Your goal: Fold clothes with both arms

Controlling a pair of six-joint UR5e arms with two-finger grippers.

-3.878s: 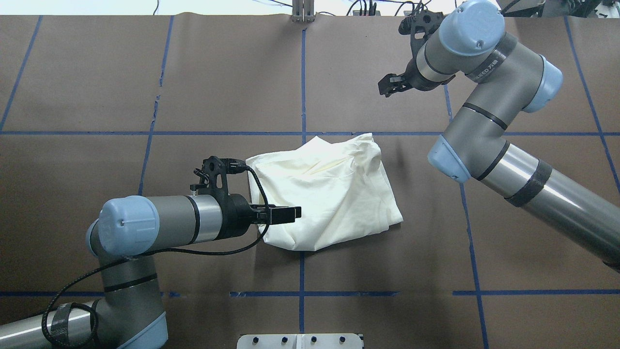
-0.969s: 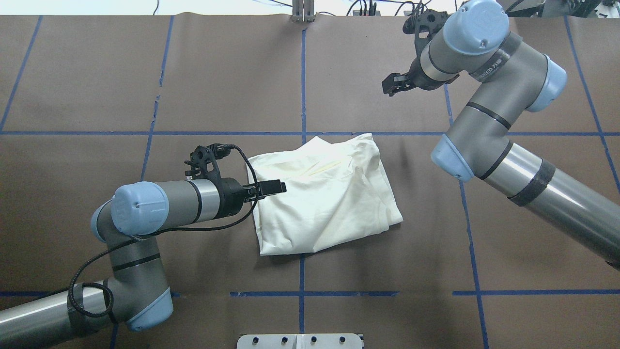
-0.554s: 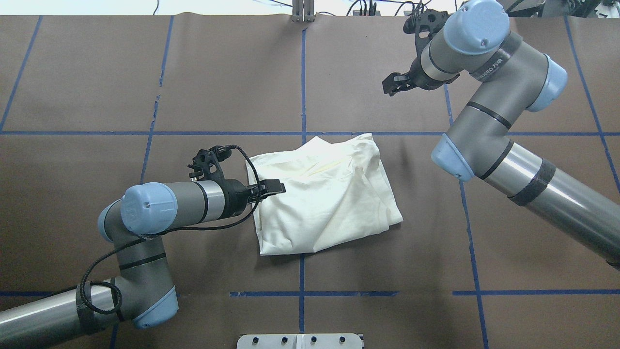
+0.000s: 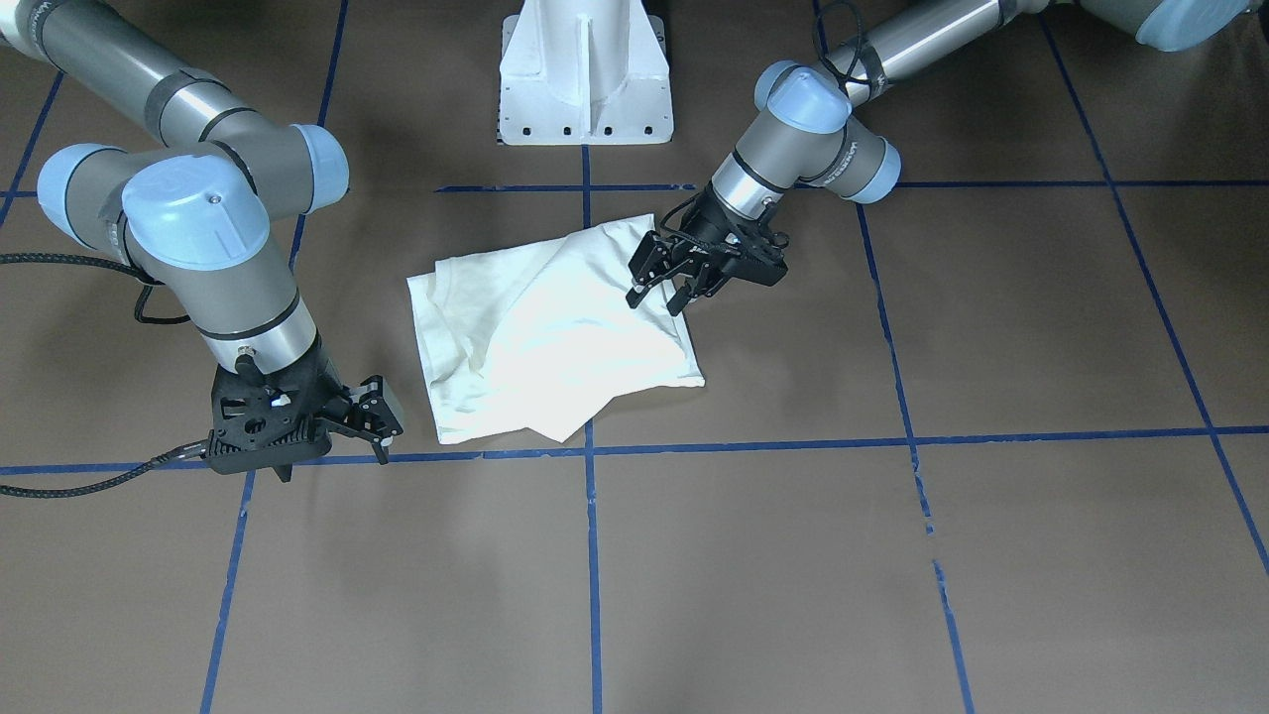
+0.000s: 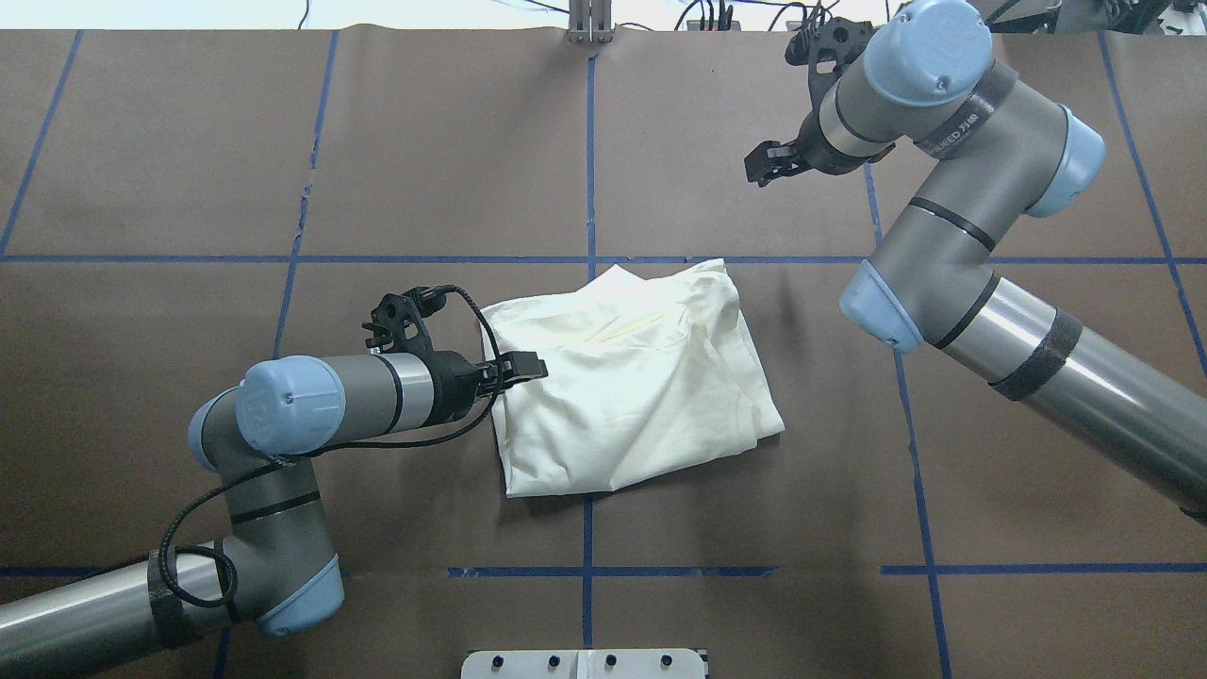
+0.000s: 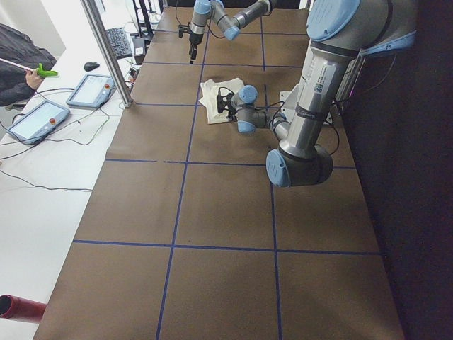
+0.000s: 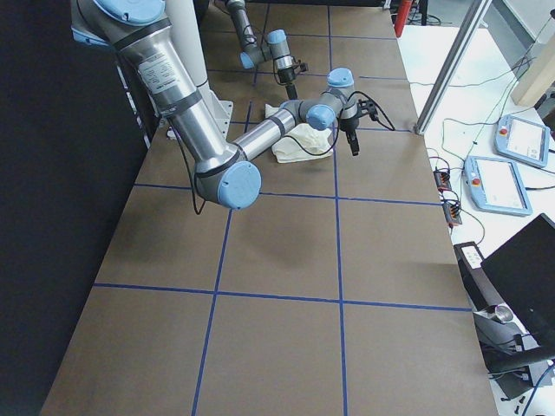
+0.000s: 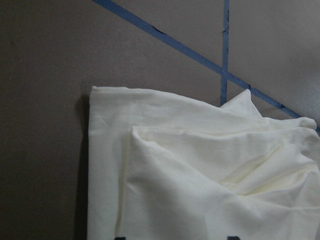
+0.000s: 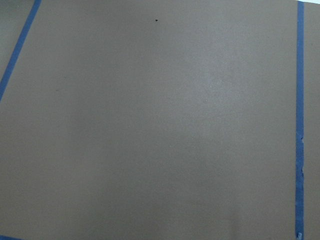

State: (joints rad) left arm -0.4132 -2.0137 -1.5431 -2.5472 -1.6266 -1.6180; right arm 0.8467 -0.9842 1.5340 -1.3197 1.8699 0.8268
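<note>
The cream-white shirt (image 5: 641, 387) lies folded in the middle of the brown table, plain side up; its cat print is hidden. It also shows in the front view (image 4: 535, 337) and in the left wrist view (image 8: 200, 175). My left gripper (image 5: 531, 366) is open and empty, low over the shirt's left edge, with its fingers (image 4: 639, 286) spread over the cloth in the front view. My right gripper (image 5: 757, 170) is open and empty above bare table, beyond the shirt's far right corner and well apart from it; it also shows in the front view (image 4: 380, 421).
The white pedestal base (image 4: 583, 74) stands at the robot's edge of the table. Blue tape lines (image 5: 589, 141) divide the brown surface into squares. A metal post (image 6: 106, 49) and operator tablets (image 6: 42, 117) stand beyond the far edge.
My left gripper has moved from the shirt's near left part up along its left edge and drawn back a little to the left. The shirt's near left corner now lies flatter. The right arm barely moved.
</note>
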